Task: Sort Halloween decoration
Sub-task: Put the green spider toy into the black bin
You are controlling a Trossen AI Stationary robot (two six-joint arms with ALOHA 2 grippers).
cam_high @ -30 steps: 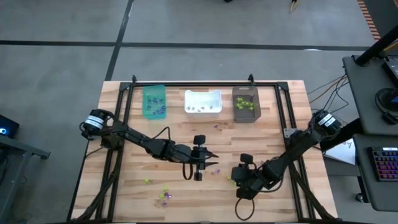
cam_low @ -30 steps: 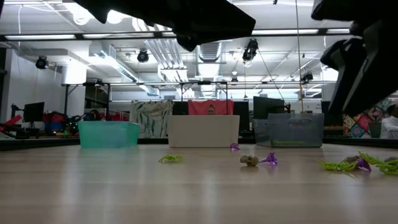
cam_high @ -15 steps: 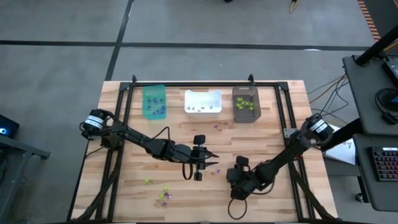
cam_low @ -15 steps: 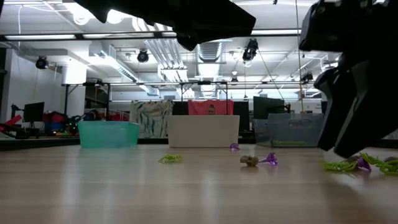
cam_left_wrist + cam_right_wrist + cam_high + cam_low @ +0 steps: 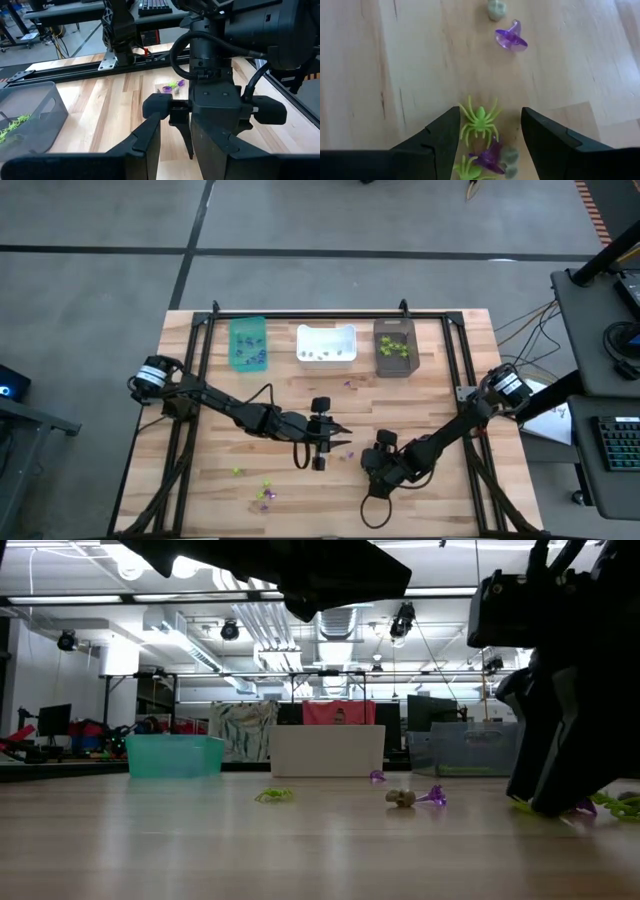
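Observation:
The Halloween decoration is small trinkets strewn on the wooden table. My right gripper [image 5: 490,112] is open and points steeply down, its fingers standing either side of a lime-green spider [image 5: 480,122]. A purple trinket [image 5: 490,160], a pale grey one [image 5: 509,155] and another green spider [image 5: 467,172] lie just beside it. Farther off lie a purple trinket [image 5: 511,39] and a grey one [image 5: 496,9]. In the high view my right gripper [image 5: 373,465] is right of centre. My left gripper [image 5: 343,438] hovers open at the table's middle, with nothing seen between its fingers.
A teal bin [image 5: 248,343], a white bin [image 5: 326,344] and a dark brown bin [image 5: 395,348] stand in a row at the far edge, each holding trinkets. More trinkets [image 5: 348,383] lie near the front left [image 5: 265,495] and before the bins. Black rails frame the table.
My right gripper has come down toward the table and moved toward the table's left, over the cluster of green and purple trinkets. My left gripper has kept still.

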